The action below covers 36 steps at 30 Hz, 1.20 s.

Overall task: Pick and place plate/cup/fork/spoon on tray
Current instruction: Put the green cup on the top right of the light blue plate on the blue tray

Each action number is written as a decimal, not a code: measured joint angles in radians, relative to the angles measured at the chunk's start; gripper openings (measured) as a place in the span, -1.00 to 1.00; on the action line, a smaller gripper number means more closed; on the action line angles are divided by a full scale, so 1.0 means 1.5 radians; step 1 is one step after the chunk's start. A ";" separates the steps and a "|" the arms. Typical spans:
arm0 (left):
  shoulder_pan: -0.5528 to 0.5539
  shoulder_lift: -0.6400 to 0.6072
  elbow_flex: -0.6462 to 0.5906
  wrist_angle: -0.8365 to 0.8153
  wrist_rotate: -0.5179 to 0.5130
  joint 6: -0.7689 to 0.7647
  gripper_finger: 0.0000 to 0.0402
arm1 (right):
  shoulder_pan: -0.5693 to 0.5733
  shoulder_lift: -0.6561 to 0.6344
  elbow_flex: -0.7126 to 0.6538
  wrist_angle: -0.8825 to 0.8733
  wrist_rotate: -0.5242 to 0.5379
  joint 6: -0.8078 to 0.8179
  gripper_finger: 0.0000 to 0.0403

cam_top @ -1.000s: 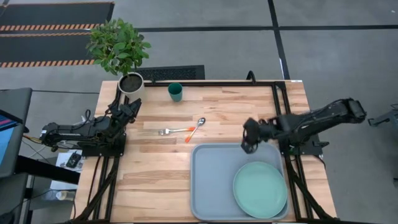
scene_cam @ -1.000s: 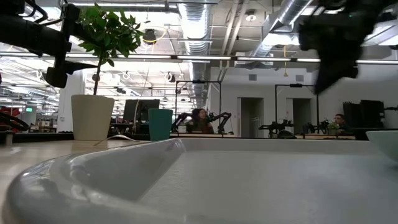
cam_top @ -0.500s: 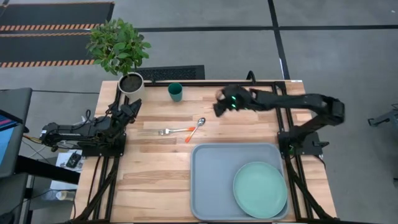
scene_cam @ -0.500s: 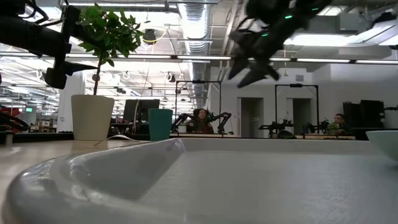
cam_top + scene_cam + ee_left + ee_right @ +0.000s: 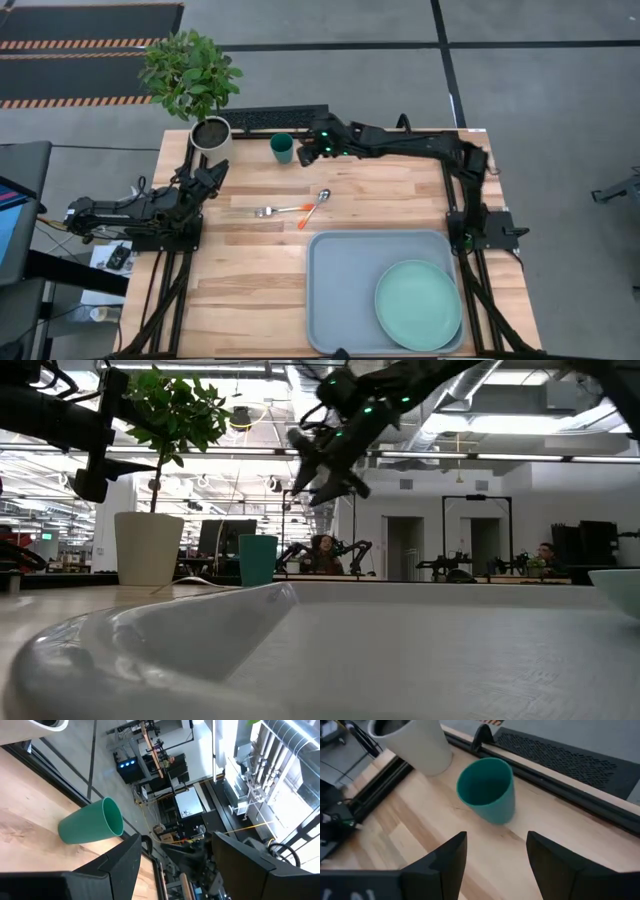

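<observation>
The dark teal cup (image 5: 282, 148) stands upright on its base near the table's far edge, next to the white plant pot (image 5: 210, 133). My right gripper (image 5: 313, 148) hovers open just to the cup's right, above the table (image 5: 320, 470), and faces the cup (image 5: 487, 790). The fork (image 5: 268, 211) and the spoon (image 5: 318, 203) lie flat mid-table. The mint plate (image 5: 418, 304) lies in the grey-blue tray (image 5: 330, 300) at the near right. My left gripper (image 5: 210, 178) waits open at the left edge.
The leafy plant (image 5: 190, 72) in its pot stands close to the cup's left. A black frame rail (image 5: 380, 133) runs along the far edge behind the cup. Bare wood lies between the cutlery and the tray's far rim (image 5: 380, 235).
My right gripper has swung from above the tray's far rim toward the table's far edge and then left, ending beside the cup. The plate has stayed on the tray. Nothing else has moved.
</observation>
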 joint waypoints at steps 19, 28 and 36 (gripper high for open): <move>0.000 0.000 0.000 0.000 0.026 -0.008 0.15 | -0.023 0.253 0.323 -0.120 0.003 -0.011 0.13; 0.000 0.000 0.000 0.000 0.032 -0.009 0.15 | -0.019 0.270 0.345 -0.155 0.003 -0.007 0.13; 0.000 0.000 0.000 -0.002 0.031 -0.015 0.15 | -0.026 0.270 0.345 -0.157 0.003 -0.003 0.02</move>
